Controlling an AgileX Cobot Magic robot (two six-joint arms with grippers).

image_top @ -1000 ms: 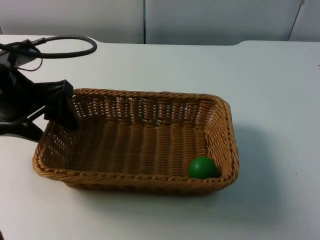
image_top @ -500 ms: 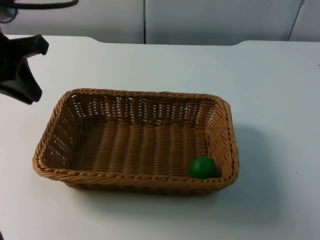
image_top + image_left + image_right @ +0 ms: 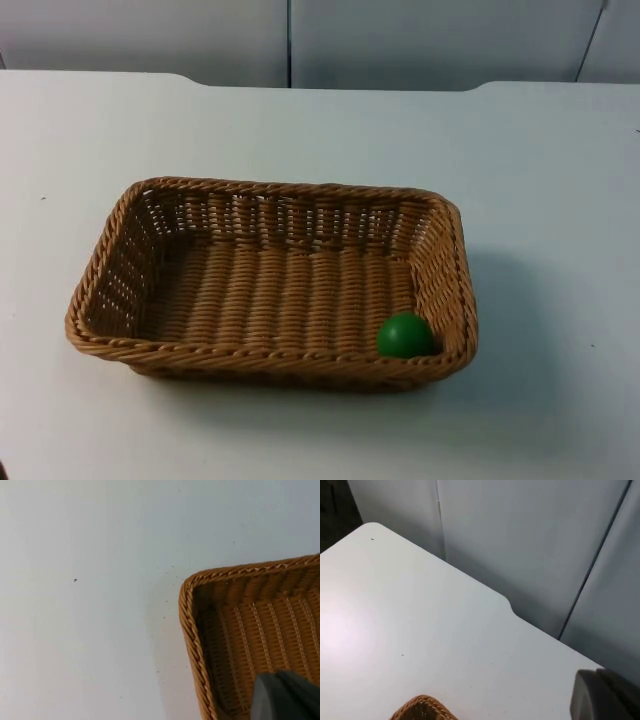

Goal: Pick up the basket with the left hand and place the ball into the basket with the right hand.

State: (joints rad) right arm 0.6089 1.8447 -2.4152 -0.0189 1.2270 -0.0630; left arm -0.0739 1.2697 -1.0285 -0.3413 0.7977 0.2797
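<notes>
A brown wicker basket (image 3: 270,187) stands on the white table, a little left of the middle. A green ball (image 3: 405,335) lies inside it, in the near right corner against the wall. In the left wrist view a black fingertip (image 3: 285,697) of my left gripper hangs above one corner of the basket (image 3: 190,625), apart from the rim. In the right wrist view a fingertip (image 3: 602,695) of my right gripper is high over the table, with a bit of the basket rim (image 3: 422,709) below it. Both grippers are shut and hold nothing.
The grey partition wall (image 3: 290,40) closes off the far edge of the table. White table top (image 3: 560,200) lies all around the basket.
My left arm has let go of the basket's left rim and drawn back up and to the left, out of the top view. Basket and ball have stayed in place.
</notes>
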